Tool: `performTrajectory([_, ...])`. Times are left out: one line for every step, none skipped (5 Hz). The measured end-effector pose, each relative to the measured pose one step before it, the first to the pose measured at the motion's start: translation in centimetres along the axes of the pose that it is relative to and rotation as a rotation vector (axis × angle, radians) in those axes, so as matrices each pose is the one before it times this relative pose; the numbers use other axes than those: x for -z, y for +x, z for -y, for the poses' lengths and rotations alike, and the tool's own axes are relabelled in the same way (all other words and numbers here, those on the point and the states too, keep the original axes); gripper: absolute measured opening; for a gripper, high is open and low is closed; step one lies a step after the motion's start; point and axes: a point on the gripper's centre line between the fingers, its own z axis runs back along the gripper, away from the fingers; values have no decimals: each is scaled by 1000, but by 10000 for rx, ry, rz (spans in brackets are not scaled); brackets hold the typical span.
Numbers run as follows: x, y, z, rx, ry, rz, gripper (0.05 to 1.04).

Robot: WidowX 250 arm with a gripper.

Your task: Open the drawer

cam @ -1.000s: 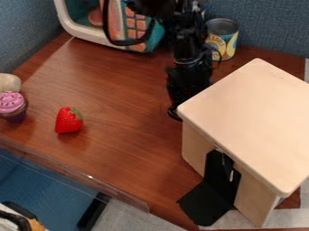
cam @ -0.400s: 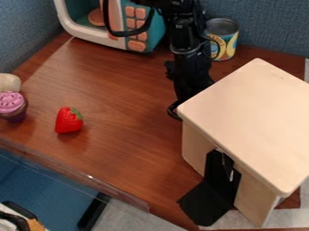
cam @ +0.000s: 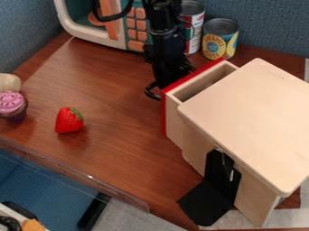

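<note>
Clearly, the red-fronted drawer (cam: 174,126) jutted from the wooden cabinet (cam: 253,122). The hand (cam: 161,85) was beside it, its spread impossible to tell.

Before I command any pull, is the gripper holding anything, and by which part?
Cannot tell: the gripper is at the red front of the open drawer, but any hold there is hidden.

On the brown table (cam: 114,90) — strawberry (cam: 68,121), cupcake (cam: 12,106), two cans (cam: 220,39), toy microwave (cam: 98,39), wooden drawer unit (cam: 250,119)

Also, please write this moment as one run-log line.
drawer: open | gripper: at drawer's red front | strawberry: on table
</note>
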Motion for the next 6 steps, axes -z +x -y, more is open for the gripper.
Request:
performTrajectory([85, -11, -813, -201, -5, -262, 136])
performTrajectory([-250, 67, -895, -110, 110, -97, 136])
performTrajectory([-633, -126, -1066, -227, 164, -88, 136])
performTrajectory([7, 127, -335, -48, -61, -155, 136])
performTrajectory([-7, 209, -231, 63, 31, -117, 136])
performTrajectory([376, -16, -289, 68, 80, -210, 136])
